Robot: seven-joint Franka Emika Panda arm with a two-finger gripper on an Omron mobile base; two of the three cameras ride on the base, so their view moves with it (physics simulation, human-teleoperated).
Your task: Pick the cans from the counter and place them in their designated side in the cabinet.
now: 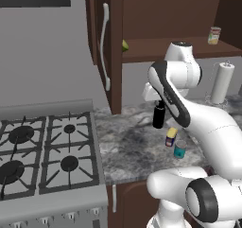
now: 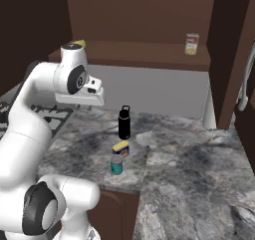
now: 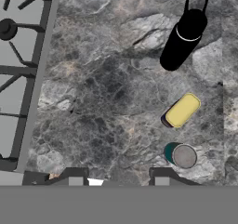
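Two cans stand close together on the marbled counter (image 1: 127, 146) near its front edge: a teal can (image 1: 179, 151) (image 2: 116, 165) (image 3: 180, 154) and a dark blue can with a yellow top (image 1: 171, 137) (image 2: 121, 148) (image 3: 180, 111). My gripper (image 3: 118, 179) hangs high over the counter, pointing down, to the left of both cans. Its fingers stand apart with nothing between them. The dark brown wall cabinet (image 1: 156, 9) (image 2: 139, 15) is open above, and its door with a curved silver handle (image 1: 105, 47) is swung out to the left.
A tall black bottle (image 1: 159, 114) (image 2: 124, 123) (image 3: 182, 35) stands just behind the cans. On the cabinet shelf are a pale labelled can (image 1: 214, 35) (image 2: 191, 43) at the right and a yellow-green item (image 1: 125, 46) at the left. The gas stove (image 1: 42, 151) (image 3: 18, 79) borders the counter's left; a paper towel roll (image 1: 222, 83) stands at the back right.
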